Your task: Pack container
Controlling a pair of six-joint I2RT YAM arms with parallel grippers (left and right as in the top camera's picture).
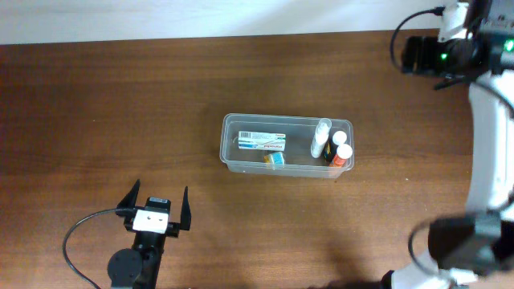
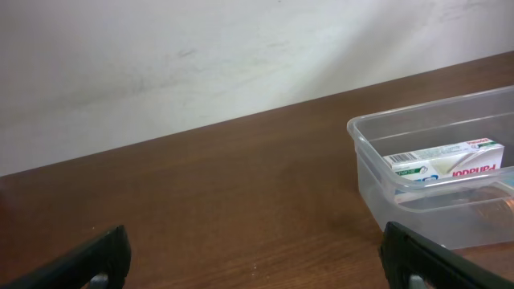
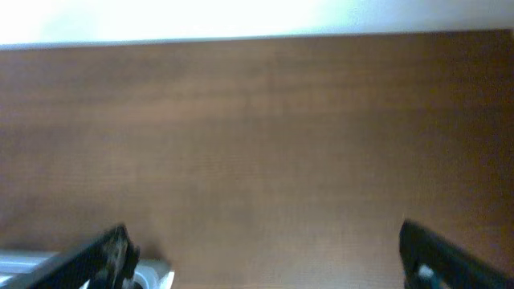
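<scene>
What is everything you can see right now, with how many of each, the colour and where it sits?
table: one, dark brown wood, under everything
container: one, clear, centre of table
box: one, white with printing, lying in the container's left half
small packet: one, blue and yellow, in the container beside the box
white bottle: one, container's right end
orange bottle: one, white cap, container's right end
left gripper: one, black, open, empty, near left
right gripper: one, black, open, empty, over the table

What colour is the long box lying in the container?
The box is mostly white with green and red print; left wrist view shows it best.
</scene>
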